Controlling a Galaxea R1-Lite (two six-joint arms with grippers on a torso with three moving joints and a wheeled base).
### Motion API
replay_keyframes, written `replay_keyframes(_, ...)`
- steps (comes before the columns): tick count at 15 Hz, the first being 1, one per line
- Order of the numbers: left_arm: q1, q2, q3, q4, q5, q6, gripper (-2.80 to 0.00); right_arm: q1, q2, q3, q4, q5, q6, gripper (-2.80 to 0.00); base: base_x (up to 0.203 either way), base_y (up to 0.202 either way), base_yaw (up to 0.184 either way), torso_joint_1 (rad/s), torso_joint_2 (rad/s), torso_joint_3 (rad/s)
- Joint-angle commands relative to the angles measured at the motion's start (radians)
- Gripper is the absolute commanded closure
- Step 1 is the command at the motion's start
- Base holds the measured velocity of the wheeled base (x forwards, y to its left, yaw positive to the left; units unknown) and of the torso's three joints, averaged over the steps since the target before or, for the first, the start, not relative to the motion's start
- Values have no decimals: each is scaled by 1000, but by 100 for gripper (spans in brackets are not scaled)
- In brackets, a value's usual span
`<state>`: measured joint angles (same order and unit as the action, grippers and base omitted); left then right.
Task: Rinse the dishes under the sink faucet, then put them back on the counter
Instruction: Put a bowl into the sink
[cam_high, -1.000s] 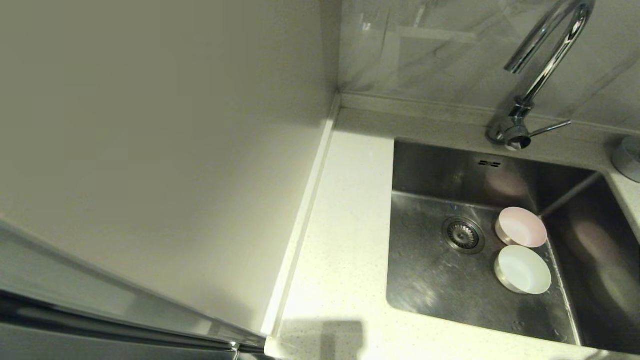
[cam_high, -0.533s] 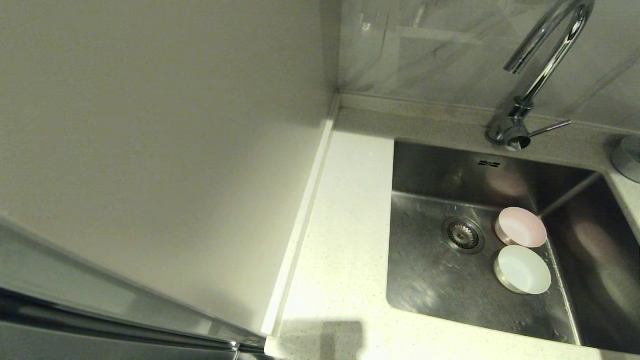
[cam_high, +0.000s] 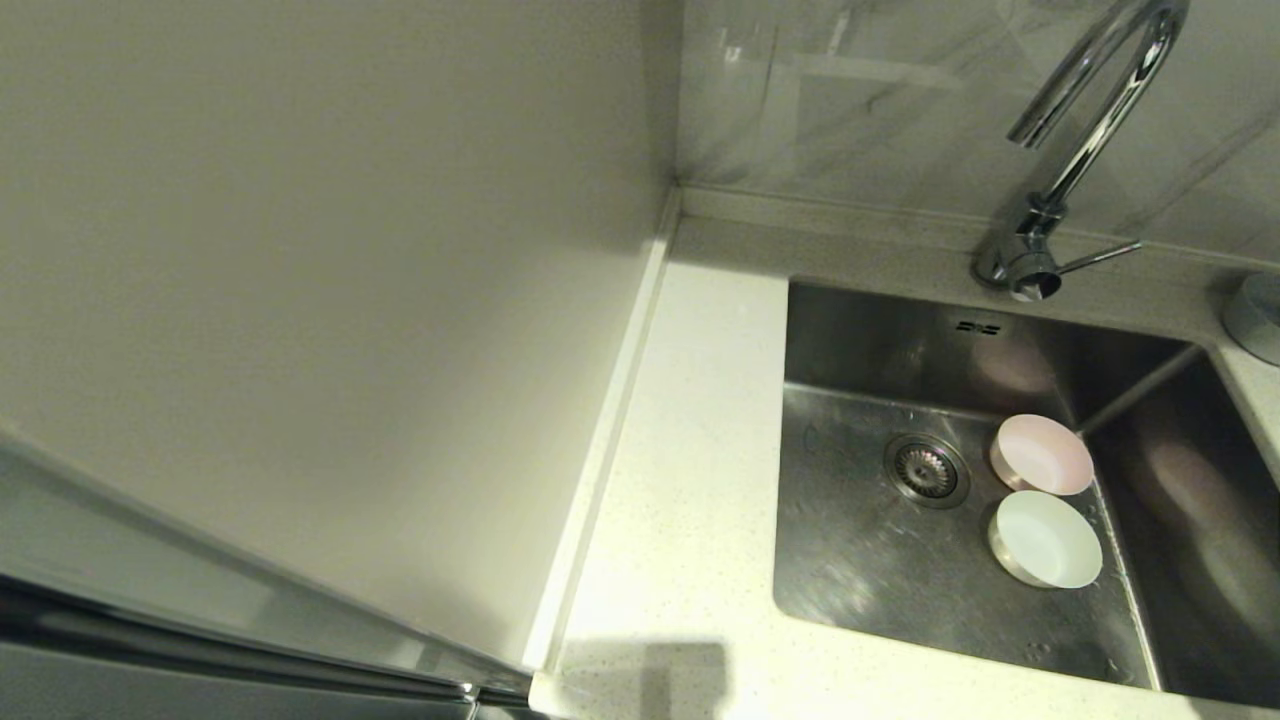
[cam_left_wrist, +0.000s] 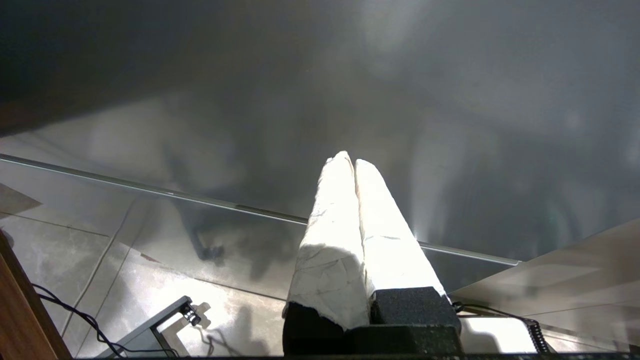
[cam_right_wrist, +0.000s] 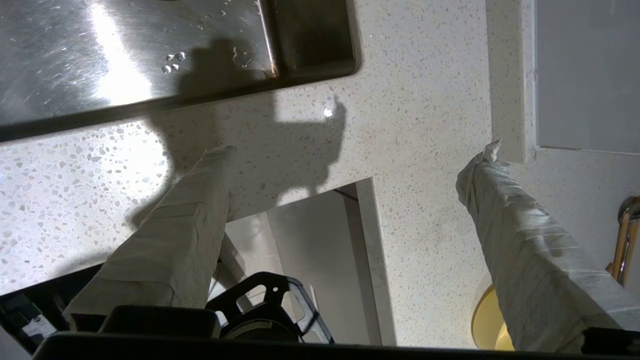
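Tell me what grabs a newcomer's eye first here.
Two pastel bowls on the floor of the steel sink, right of the drain: the pink bowl behind, the mint-white bowl in front. Above the sink's back edge arches the chrome faucet. The right gripper hangs open over the speckled counter.

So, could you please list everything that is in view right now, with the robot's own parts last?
Bowls: two, one pink and one mint-white, one behind the other on the sink floor, right of the drain.
Sink: one, steel, set into the counter.
Drain: one, round, perforated, mid-sink.
Faucet: one, chrome, behind the sink; lever points right.
Counter: one, white speckled, around the sink.
Panel: one, off-white, left of the counter.
Round grey object: one, cut off at the right edge, beside the sink.
Left gripper: fingers pressed together, away from the counter.
Right gripper: fingers spread, above the counter edge by the sink corner.
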<state>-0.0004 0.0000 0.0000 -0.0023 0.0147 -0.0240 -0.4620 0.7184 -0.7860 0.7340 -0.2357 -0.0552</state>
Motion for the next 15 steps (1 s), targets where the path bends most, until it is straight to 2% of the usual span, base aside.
replay_keyframes(1,0,-5,0,-1,1,0,0,0,-2,0,4,-2,-3,-280,0,0,0,0,0,0)
replay_keyframes(3,0,-4,0,-1,1,-1,0,0,1,-4,4,21,-2,-280,0,0,0,0,0,0)
replay_keyframes(5,0,-3,0,-1,1,-1,0,0,6,0,4,84,-8,-280,0,0,0,0,0,0)
replay_keyframes(9,0,-5,0,-1,1,-1,0,3,85,-24,1,122,-45,-280,0,0,0,0,0,0)
replay_keyframes(15,0,-4,0,-1,1,-1,0,3,118,-32,1,133,-63,-280,0,0,0,0,0,0)
